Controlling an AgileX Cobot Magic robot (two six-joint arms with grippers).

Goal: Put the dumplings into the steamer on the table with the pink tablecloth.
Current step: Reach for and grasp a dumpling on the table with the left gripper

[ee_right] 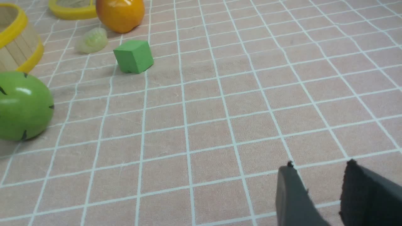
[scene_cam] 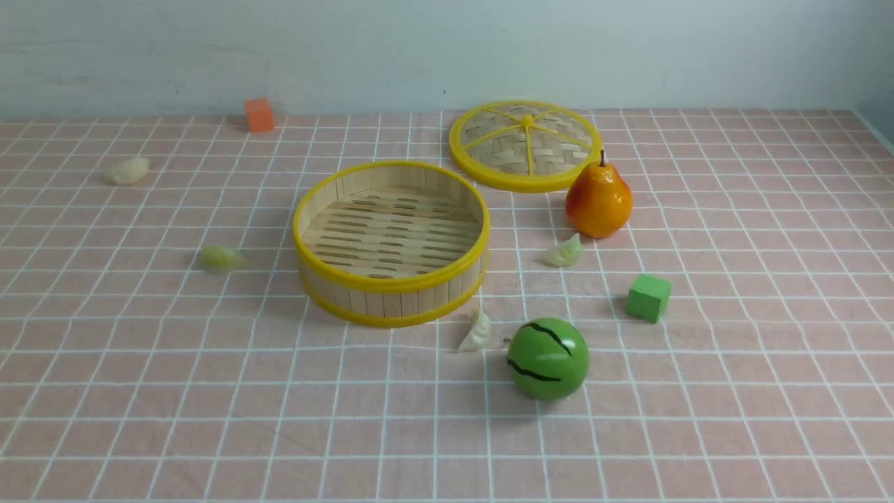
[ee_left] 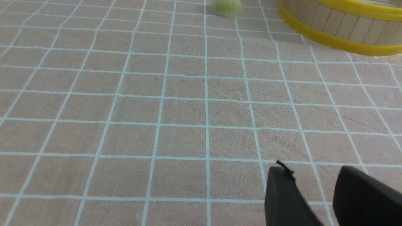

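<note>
Zero of 4 pieces are in so far, so the whole job looks to be left. Going L to R: the left gripper [ee_left: 314, 175], seen only in its wrist view, has its jaws spread w/ nothing btwn them, over bare pink tablecloth [scene_cam: 140, 391]. A pale dumpling [scene_cam: 127, 170] lies far left, well apart from everything. A greenish dumpling [scene_cam: 220, 258] sits left of the steamer [scene_cam: 391, 297], near but not touching. An orange block [scene_cam: 259, 115] stands at the back edge. The steamer is in the centre, uncovered, w/ its slatted floor bare and nothing inside. A third dumpling [scene_cam: 476, 331] lies just beside its front-right wall, w/ a green striped ball [scene_cam: 547, 358] close on its right. The lid [scene_cam: 525, 145] lies flat behind, off the steamer. The 4th dumpling [scene_cam: 564, 251] rests near the foot of the pear [scene_cam: 598, 201], and a green cube [scene_cam: 648, 297] is further right. The right gripper [ee_right: 318, 175] is likewise parted & empty, over cloth, well apart from the cube. Neither arm shows in the front view, so no pick looks begun and 4 pick-and-drops remain.
</note>
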